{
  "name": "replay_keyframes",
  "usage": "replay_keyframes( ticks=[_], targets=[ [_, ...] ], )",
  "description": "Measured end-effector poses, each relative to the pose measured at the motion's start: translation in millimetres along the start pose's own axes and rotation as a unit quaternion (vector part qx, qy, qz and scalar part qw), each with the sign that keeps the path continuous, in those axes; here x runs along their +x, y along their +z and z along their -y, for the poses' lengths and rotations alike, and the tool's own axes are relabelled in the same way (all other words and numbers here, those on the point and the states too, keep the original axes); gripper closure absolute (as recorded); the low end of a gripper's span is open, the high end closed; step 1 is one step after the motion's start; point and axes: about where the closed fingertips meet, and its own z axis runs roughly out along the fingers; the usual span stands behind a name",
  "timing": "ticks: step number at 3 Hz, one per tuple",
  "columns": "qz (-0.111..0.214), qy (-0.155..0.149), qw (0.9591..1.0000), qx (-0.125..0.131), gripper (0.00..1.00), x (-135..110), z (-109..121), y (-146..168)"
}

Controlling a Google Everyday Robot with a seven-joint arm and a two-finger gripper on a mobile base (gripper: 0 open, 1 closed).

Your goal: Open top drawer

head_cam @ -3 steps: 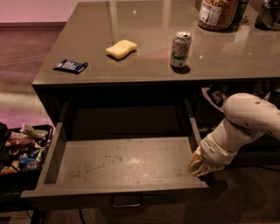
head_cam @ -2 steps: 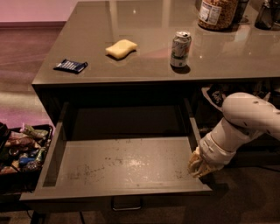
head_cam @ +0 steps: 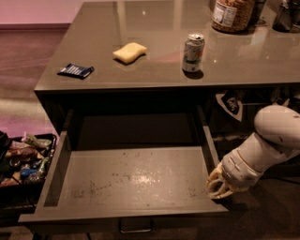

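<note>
The top drawer (head_cam: 126, 180) stands pulled far out from under the grey counter (head_cam: 154, 42). Its floor is pale, scuffed and speckled, and nothing lies in it. Its small loop handle (head_cam: 136, 227) shows at the bottom edge of the front. My gripper (head_cam: 219, 186) hangs at the end of the white arm (head_cam: 267, 145), just outside the drawer's right wall near its front corner. It holds nothing that I can see.
On the counter stand a drink can (head_cam: 193, 52), a yellow sponge (head_cam: 129, 52), a blue packet (head_cam: 75, 71) and a large jar (head_cam: 233, 14) at the back. A bin of mixed snacks (head_cam: 23, 159) sits on the floor to the left. A black-and-white cloth (head_cam: 229, 104) shows right of the drawer.
The drawer has slid slightly further out toward the camera. The gripper and arm stay by its right front corner.
</note>
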Motion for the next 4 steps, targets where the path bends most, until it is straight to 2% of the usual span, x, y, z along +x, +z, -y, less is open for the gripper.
replay_keyframes(
  ticks=[1, 2, 3, 4],
  targets=[
    [0.032, -0.038, 0.996, 0.074, 1.0, -13, 40, 1],
    [0.024, -0.056, 0.9849, 0.162, 1.0, -14, 101, -8],
    [-0.024, -0.039, 0.9687, 0.244, 1.0, 5, 137, -36],
    [-0.102, -0.001, 0.9465, 0.306, 1.0, 36, 140, -81]
  ],
)
